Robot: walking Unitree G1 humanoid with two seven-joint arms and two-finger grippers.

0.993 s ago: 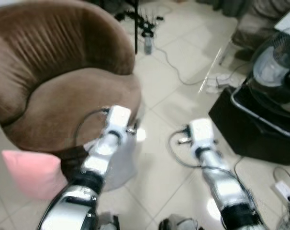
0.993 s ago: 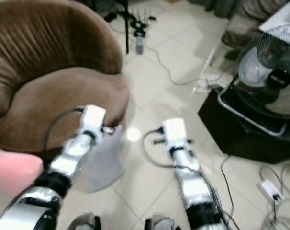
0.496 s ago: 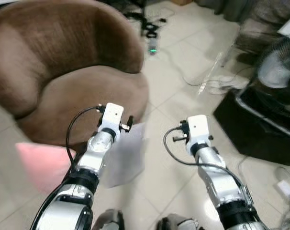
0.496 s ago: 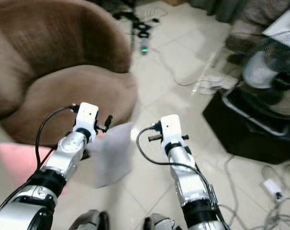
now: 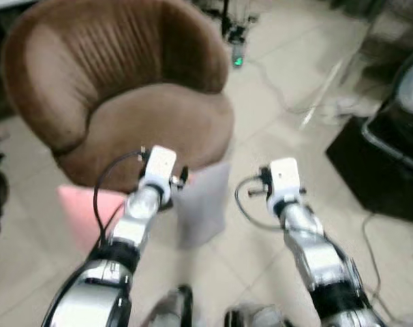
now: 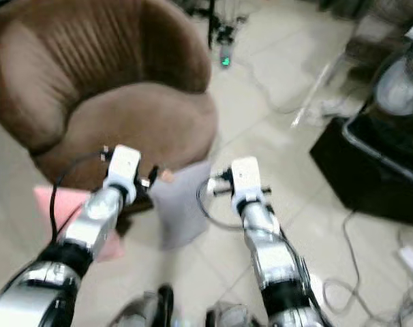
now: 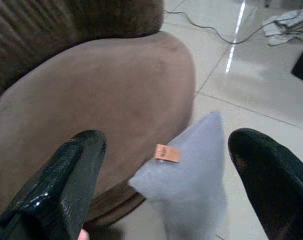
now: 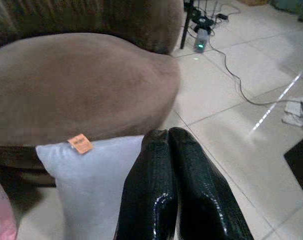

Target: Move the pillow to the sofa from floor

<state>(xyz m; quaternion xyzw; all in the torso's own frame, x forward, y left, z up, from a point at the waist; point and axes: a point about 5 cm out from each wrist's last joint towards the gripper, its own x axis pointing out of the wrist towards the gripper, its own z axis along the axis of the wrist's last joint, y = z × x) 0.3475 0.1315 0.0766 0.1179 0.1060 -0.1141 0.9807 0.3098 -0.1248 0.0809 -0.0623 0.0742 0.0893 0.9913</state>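
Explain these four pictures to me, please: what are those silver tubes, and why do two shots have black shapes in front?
The silver tubes are a humanoid robot's two arms, seen from a camera on its head looking down. The other two pictures come from cameras on its wrists, so the black shapes are its own fingers. The left gripper is spread wide open; the right gripper has its fingers pressed together. Neither holds anything. On the tiled floor, a pale grey pillow with a small orange tag leans against the brown sofa, and a pink pillow lies beside it on the robot's left. A black box and cables sit to the right.
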